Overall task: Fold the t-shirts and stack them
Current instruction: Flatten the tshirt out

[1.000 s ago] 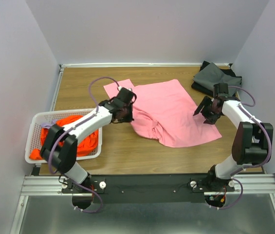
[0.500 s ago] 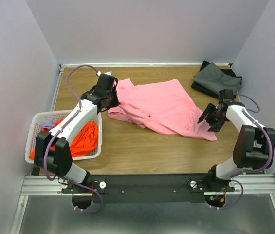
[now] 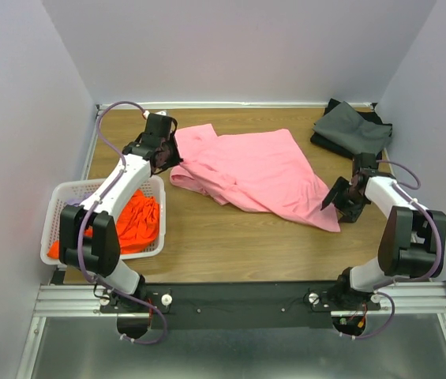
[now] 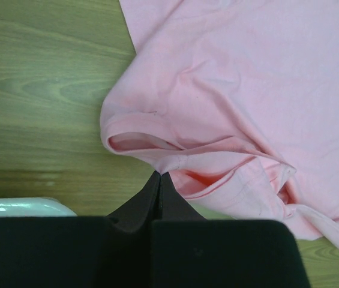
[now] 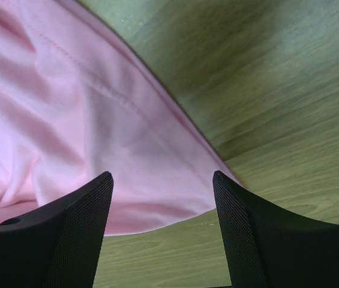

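Left hand (image 4: 159, 176) pinches the pink t-shirt (image 3: 262, 170), whose corner lies under the wide-spread right hand (image 5: 162, 176).

Orange t-shirt (image 3: 140, 221) is partly hidden by the basket (image 3: 57, 193) wall and the left arm (image 3: 120, 181); can't tell its shape. Dark grey t-shirts (image 3: 350, 126) are piled at the far right corner, count unclear. Top view: left hand (image 3: 162, 154) fingertips are lost against the pink t-shirt (image 3: 262, 170); right hand (image 3: 339, 201) is small and dark, finger gap hard to read. Left wrist view: pink t-shirt is cut off by the top and right edges, the basket is only a sliver at lower left, and the pinched cloth is hidden between the fingers. Right wrist view: pink t-shirt is cut off at left and top, finger bases by the bottom edge.
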`<action>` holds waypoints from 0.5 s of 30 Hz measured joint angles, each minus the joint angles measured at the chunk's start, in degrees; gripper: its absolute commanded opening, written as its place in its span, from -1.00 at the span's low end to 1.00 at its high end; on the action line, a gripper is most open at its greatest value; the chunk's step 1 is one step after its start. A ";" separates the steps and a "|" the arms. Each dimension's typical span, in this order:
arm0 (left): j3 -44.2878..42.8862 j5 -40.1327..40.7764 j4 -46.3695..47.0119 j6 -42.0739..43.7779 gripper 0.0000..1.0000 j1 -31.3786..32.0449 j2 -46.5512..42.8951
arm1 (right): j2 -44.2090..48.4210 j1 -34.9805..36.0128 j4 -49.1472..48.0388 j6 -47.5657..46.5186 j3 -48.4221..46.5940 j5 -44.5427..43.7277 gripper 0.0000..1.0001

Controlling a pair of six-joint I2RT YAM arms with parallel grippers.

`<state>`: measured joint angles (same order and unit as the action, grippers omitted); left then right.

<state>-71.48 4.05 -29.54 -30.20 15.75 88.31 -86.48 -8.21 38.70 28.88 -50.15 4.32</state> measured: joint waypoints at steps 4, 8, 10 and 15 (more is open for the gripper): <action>-0.72 0.02 0.33 0.50 -1.00 -0.52 0.98 | 0.94 0.00 0.48 0.22 1.20 -0.63 0.48; -0.83 -0.04 0.76 0.70 -1.00 -0.68 1.16 | 2.25 0.00 1.07 0.70 2.36 -1.46 0.44; -0.83 -0.09 1.03 0.83 -1.00 -0.81 1.16 | 3.19 0.00 1.68 1.07 3.17 -1.84 0.42; -0.83 -0.52 1.14 1.07 -1.00 -0.87 1.16 | 3.78 0.00 3.19 1.86 3.39 -2.95 0.36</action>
<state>-72.31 3.53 -28.40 -29.12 14.87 89.47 -82.70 -8.21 41.89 30.74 -46.76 1.37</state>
